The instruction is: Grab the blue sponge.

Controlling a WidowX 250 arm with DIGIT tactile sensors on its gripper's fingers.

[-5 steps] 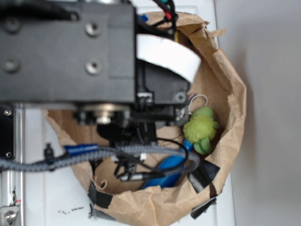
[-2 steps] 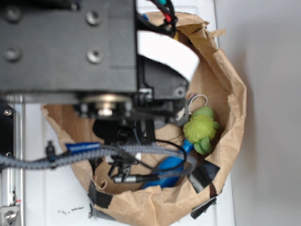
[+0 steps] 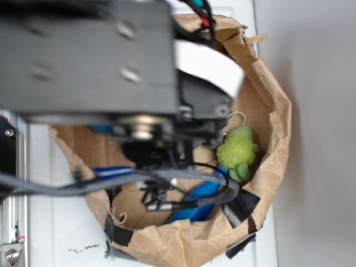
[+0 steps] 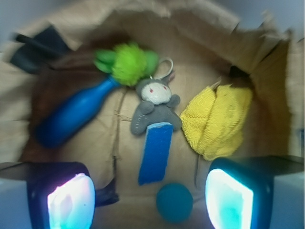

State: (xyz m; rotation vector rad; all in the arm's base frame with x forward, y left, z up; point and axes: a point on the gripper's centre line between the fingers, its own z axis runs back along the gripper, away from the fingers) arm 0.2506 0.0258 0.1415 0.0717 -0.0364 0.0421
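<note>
beneath the released gripper (image 4: 150, 198), the blue sponge (image 4: 156, 152) lies blurred, hidden from the exterior view.

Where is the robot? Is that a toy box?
Sort of: it looks like a test bin made of brown paper, on a white table. Inside lie toys: a plush mouse, a ball, a blue sponge.

- A white table top (image 3: 50, 233) fills the lower left of the exterior view, with small dark marks near its bottom edge.
- A plain grey surface (image 3: 322, 139) runs down the right side, beyond the table's edge.
- A metal rail (image 3: 11, 233) with screws lies along the left edge.
- The light is soft and even.
</note>
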